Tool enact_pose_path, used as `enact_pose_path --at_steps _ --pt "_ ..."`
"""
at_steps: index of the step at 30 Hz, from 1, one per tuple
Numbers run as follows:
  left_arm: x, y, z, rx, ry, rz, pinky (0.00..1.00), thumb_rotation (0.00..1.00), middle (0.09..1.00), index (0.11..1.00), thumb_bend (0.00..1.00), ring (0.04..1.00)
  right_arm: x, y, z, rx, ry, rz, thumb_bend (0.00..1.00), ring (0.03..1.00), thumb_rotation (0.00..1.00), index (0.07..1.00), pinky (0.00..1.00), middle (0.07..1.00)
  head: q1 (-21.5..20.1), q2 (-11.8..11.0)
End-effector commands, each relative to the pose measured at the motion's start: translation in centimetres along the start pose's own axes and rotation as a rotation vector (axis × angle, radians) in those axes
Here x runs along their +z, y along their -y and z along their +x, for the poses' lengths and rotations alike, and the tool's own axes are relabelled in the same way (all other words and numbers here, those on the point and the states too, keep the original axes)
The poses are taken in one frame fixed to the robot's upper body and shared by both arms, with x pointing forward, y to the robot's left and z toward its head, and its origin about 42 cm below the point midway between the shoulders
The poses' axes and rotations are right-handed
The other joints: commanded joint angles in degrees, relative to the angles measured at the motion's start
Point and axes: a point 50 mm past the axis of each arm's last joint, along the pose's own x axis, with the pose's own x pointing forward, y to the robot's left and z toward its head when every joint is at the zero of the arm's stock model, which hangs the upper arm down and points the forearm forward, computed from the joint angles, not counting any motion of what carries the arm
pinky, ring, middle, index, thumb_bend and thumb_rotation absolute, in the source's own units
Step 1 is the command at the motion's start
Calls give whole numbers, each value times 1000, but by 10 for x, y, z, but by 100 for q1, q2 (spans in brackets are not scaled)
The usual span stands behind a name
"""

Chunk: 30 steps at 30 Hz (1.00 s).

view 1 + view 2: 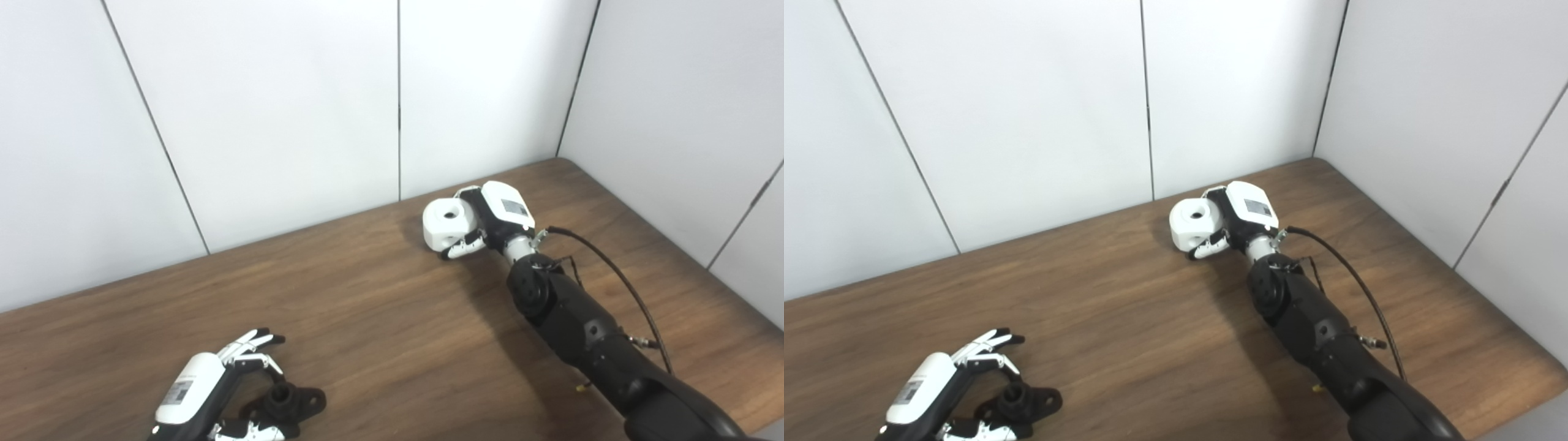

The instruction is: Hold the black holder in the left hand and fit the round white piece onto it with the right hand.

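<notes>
Near the bench's point(380, 343) front-left edge, the left hand point(202, 392) lies low with its fingers point(254, 343) spread above and its thumb below the black holder point(288, 401), bracketing it loosely; whether they press it I cannot tell. The holder rests on the wood, its short post upright. Well apart, toward the back wall, the right hand point(490, 223) has its fingers point(465, 247) wrapped around the white piece point(447, 223), which sits on or just over the bench, its round hole facing up. A black cable point(612, 275) loops beside the right forearm.
</notes>
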Motion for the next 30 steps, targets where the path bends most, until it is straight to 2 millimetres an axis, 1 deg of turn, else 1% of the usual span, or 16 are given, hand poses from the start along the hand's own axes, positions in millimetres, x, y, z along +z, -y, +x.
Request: enact_pose_path --at_steps 1,3,6,7,8,10,12,13,15,16,17,19,21,22,25,30 --pt "-12 54 -39 -169 -136 -40 879 51 869 482 523 936 25 11 5 -12 103 41 516 750 138 483 630 756 -6 2" --pt "-12 54 -38 -169 -136 -37 884 51 871 482 523 939 36 15 3 8 146 61 516 752 138 483 631 758 119 30" --pt "-12 56 -36 -160 -130 -40 878 52 866 482 523 933 59 21 -3 42 222 90 517 757 139 482 632 765 264 72" --pt "-12 56 -36 -159 -131 -42 877 52 866 482 523 933 68 23 -6 51 253 101 517 761 139 482 635 768 264 72" --pt "-11 56 -34 -161 -136 -44 880 52 866 482 523 937 79 24 -10 64 288 115 517 758 138 482 629 769 369 100" --pt "-9 56 -32 -162 -142 -46 888 52 868 481 523 942 94 27 -17 81 335 134 518 755 137 482 623 769 431 115" --pt "-8 57 -30 -155 -143 -50 889 52 867 481 523 943 106 30 -22 100 378 152 517 753 136 482 620 769 613 177" --pt "-8 59 -29 -151 -142 -50 890 53 865 481 523 941 114 30 -26 114 406 168 517 751 136 482 619 770 613 177" --pt "-7 60 -28 -151 -142 -51 892 53 866 481 523 944 127 32 -35 143 452 194 517 750 135 482 618 772 816 233" --pt "-6 60 -27 -156 -147 -52 898 53 869 481 523 949 134 33 -39 157 471 206 517 750 134 482 618 773 816 233" --pt "-5 60 -26 -161 -149 -47 911 53 876 481 523 957 139 33 -44 174 493 219 518 748 133 482 623 772 920 267" --pt "-3 60 -23 -166 -151 -37 908 55 877 481 524 955 147 32 -54 205 532 240 517 758 132 481 636 775 998 283" --pt "-2 61 -21 -164 -150 -38 909 56 878 481 524 956 152 30 -63 233 559 248 517 761 132 481 638 776 1191 350" --pt "-1 61 -20 -162 -149 -40 909 56 877 481 524 956 155 28 -68 245 570 255 517 760 132 481 636 775 1191 350" --pt "2 64 -17 -149 -152 -34 893 56 870 480 524 948 162 21 -81 285 595 263 520 752 128 481 627 766 1384 413" --pt "6 66 -12 -139 -149 -33 873 56 868 480 524 945 172 11 -95 355 622 298 520 779 127 481 659 769 1587 503"
